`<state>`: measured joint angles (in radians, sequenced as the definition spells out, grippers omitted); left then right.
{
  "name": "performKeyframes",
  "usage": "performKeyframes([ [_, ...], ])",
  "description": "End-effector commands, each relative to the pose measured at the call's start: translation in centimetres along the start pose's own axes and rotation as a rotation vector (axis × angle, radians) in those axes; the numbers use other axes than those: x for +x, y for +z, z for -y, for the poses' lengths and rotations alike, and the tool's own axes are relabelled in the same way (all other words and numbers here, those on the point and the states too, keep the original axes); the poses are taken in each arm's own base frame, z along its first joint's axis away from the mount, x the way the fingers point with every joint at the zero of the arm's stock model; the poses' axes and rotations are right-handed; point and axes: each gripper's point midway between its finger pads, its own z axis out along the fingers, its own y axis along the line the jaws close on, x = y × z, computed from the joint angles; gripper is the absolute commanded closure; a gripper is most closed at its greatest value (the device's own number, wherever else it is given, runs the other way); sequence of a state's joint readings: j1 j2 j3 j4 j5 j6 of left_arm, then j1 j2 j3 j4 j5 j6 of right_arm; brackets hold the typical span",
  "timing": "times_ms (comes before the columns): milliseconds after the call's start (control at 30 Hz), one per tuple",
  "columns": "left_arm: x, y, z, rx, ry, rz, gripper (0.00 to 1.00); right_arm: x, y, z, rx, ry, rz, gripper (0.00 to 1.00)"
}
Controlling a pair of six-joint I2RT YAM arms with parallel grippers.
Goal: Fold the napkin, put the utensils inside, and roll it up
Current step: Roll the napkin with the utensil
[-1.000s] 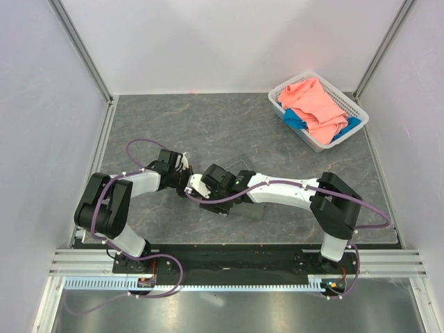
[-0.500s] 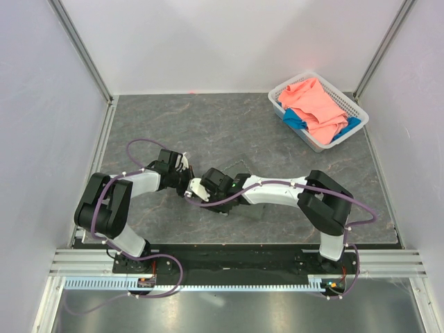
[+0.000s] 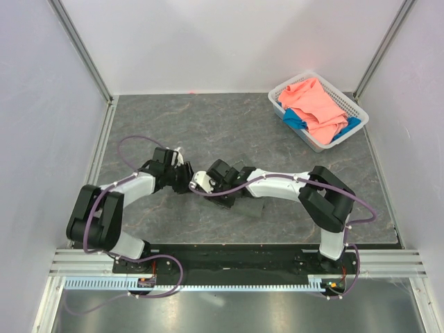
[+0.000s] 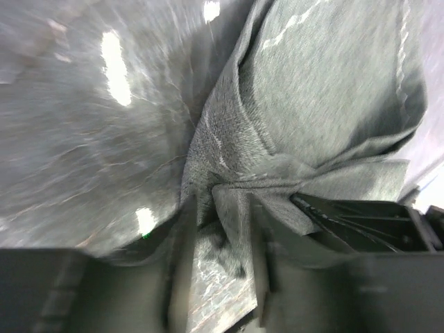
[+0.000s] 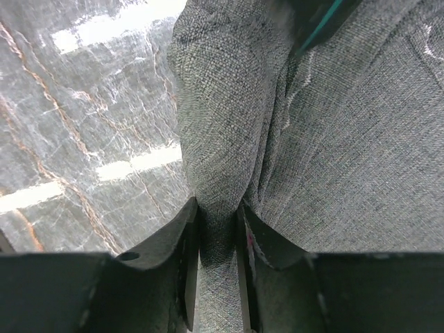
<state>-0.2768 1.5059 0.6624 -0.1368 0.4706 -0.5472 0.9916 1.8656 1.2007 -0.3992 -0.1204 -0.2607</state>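
The dark grey napkin (image 3: 252,207) lies bunched on the table under the right forearm, mostly hidden by both arms. My left gripper (image 3: 186,182) is opening around a bunched fold of the napkin (image 4: 232,201), seen between its fingers (image 4: 177,263) in the left wrist view. My right gripper (image 3: 205,183) is shut on a thick rolled fold of the napkin (image 5: 219,173), pinched between its fingers (image 5: 189,239). The two grippers sit close together at the napkin's left end. The fork and chopsticks are out of view.
A white basket (image 3: 355,125) at the back right holds a salmon-pink cloth (image 3: 316,104) and a blue cloth (image 3: 294,120). Walls enclose the grey marbled tabletop (image 3: 208,125) on three sides.
The left gripper has shifted slightly toward the far side, and the right gripper has closed on the napkin. The left arm's elbow has swung lower left and the right arm's elbow has moved left.
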Motion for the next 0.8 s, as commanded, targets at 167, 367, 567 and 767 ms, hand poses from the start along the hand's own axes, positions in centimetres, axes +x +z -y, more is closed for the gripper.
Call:
performKeyframes([
  [167, -2.4, -3.6, -1.4, -0.085, 0.028, 0.247, 0.46, 1.8, -0.4, -3.0, -0.285, 0.12, -0.039, 0.71],
  [367, -1.6, -4.0, 1.3, 0.098, 0.11, 0.272, 0.41, 0.6, -1.2, -3.6, -0.467, 0.199, -0.012, 0.71],
  [567, -0.7, -3.6, 2.2, 0.185, 0.145, 0.251, 0.36, 0.2, -1.3, -3.5, -0.619, 0.286, -0.008, 0.7],
  [767, -0.2, -2.8, 2.1, 0.202, 0.148, 0.212, 0.34, 0.7, -0.4, -2.7, -0.726, 0.383, -0.011, 0.7],
])
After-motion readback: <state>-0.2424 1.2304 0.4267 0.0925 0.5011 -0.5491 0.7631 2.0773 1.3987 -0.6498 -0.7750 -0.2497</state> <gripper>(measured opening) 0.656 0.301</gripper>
